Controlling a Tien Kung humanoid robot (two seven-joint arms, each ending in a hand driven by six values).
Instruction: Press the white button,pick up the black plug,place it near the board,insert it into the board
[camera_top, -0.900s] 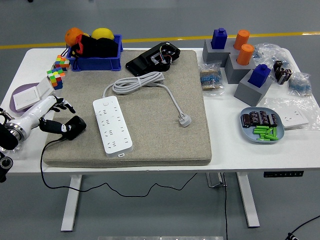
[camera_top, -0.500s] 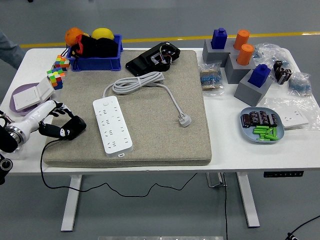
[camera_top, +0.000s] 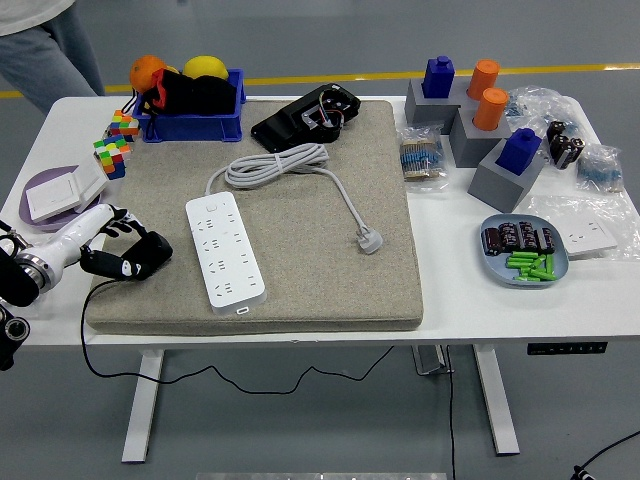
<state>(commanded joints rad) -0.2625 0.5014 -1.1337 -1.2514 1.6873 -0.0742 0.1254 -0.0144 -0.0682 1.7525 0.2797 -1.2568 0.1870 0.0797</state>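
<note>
1. Far left, the left hand (camera_top: 112, 240) reaches in low over the table's edge, its dark fingers (camera_top: 128, 226) curled around the black plug (camera_top: 140, 257).
2. The plug sits at the grey mat's (camera_top: 320, 200) left border, its cable hanging off the table's near edge.
3. Just right, the white power strip (camera_top: 226, 250) lies on the mat, clear of the plug.
4. Top left, a person stands behind the table.

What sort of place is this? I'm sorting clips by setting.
Probably a lab or workshop test bench: a white table on a grey floor with a yellow line, cluttered with a power strip, trays of electronic parts and a bin.
</note>
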